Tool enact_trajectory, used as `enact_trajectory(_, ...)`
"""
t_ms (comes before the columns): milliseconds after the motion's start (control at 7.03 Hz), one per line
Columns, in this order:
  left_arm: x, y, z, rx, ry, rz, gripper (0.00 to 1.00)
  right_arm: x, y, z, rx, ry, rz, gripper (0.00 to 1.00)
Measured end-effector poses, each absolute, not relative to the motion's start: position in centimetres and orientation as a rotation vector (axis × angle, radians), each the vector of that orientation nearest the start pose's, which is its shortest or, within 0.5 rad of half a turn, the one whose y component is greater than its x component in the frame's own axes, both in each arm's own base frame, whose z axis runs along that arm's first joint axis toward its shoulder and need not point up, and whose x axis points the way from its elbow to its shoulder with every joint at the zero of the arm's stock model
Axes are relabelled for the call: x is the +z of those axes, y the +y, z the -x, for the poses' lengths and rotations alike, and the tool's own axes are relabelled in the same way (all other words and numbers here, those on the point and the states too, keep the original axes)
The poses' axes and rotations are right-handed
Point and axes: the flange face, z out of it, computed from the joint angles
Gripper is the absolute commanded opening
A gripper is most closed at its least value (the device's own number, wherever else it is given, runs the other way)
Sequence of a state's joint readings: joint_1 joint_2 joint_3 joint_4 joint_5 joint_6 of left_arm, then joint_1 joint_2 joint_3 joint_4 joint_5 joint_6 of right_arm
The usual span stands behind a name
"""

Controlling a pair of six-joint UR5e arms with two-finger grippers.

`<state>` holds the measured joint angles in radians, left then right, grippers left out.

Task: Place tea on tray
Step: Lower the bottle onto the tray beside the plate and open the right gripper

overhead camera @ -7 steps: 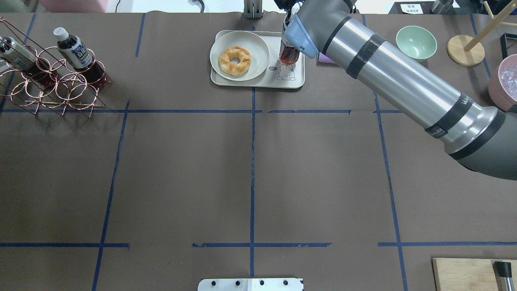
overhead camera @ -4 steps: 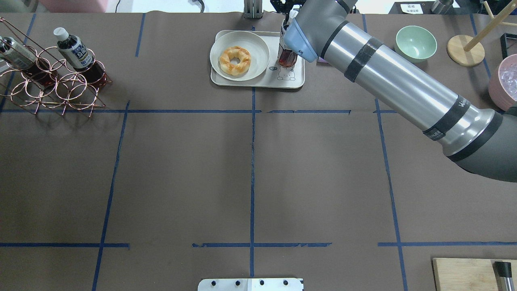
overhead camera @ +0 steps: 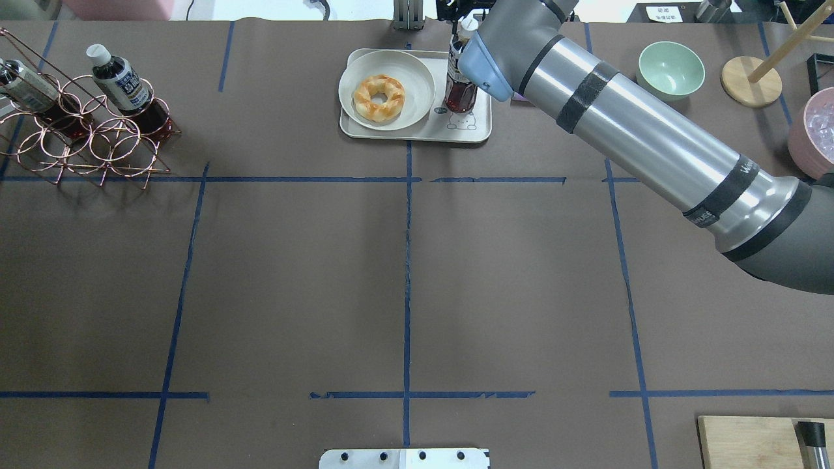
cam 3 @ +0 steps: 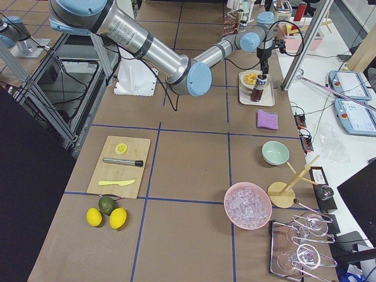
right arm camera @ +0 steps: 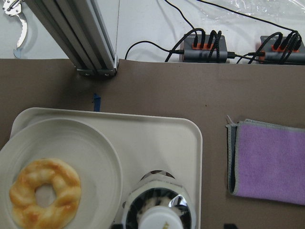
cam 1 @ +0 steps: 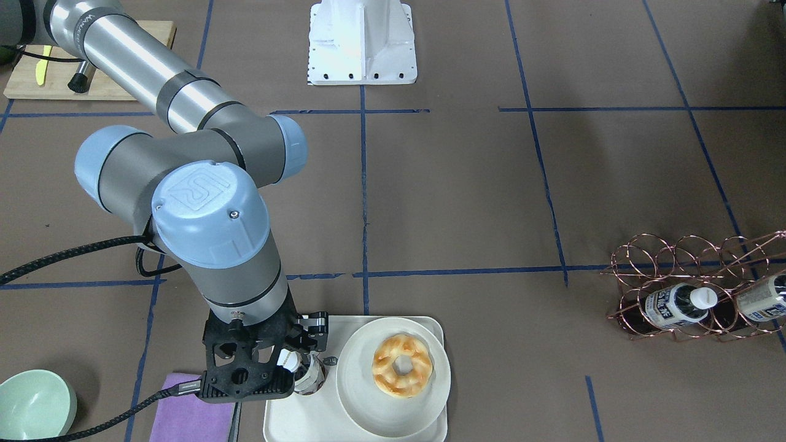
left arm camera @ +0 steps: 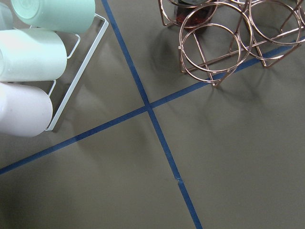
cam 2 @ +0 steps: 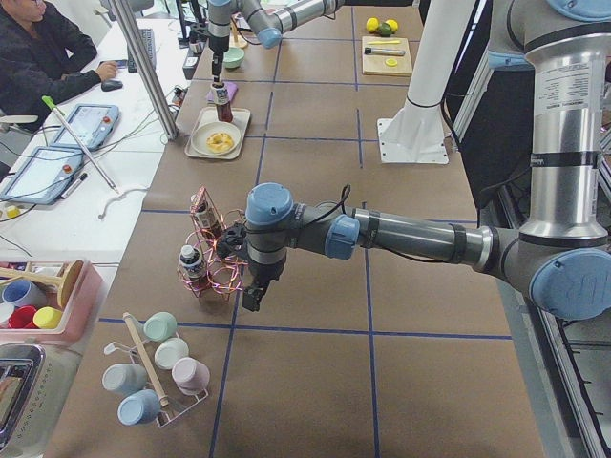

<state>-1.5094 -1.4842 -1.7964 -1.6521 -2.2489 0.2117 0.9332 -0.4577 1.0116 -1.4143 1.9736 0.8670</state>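
The tea [overhead camera: 459,91] is a small bottle of dark liquid with a white cap. It stands on the right part of the cream tray [overhead camera: 479,127], just above the drawn bear. My right gripper [cam 1: 310,363] reaches down over it and is opening around its upper part; the fingers are mostly hidden by the wrist. The right wrist view looks straight down on the tea's cap [right arm camera: 159,214] and the tray [right arm camera: 157,138]. My left gripper [cam 2: 250,298] shows only in the exterior left view, low beside the copper rack; I cannot tell whether it is open or shut.
A round plate with a doughnut [overhead camera: 386,89] fills the tray's left part. Two more bottles [overhead camera: 120,81] lie in the copper rack [overhead camera: 91,143] at far left. A purple cloth [right arm camera: 267,162] and a green bowl [overhead camera: 671,67] lie right of the tray.
The right arm has shifted the bottle slightly left and stood it more upright on the tray; its white cap now shows above the wrist.
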Motion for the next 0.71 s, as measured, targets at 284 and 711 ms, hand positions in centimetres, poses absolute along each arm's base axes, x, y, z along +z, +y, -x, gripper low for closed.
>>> enact_trajectory(284, 58.6, -47.0, 4.2, 0.336, 0.661, -0.263, 1.0, 14.0, -73.8, 42.6, 0.062, -0.772, -0.261, 1.0)
enact_trajectory(711, 58.9, -47.0, 4.2, 0.331, 0.662, -0.254, 1.0, 12.2, -69.3, 37.0, 0.035, -0.868, -0.237, 1.0)
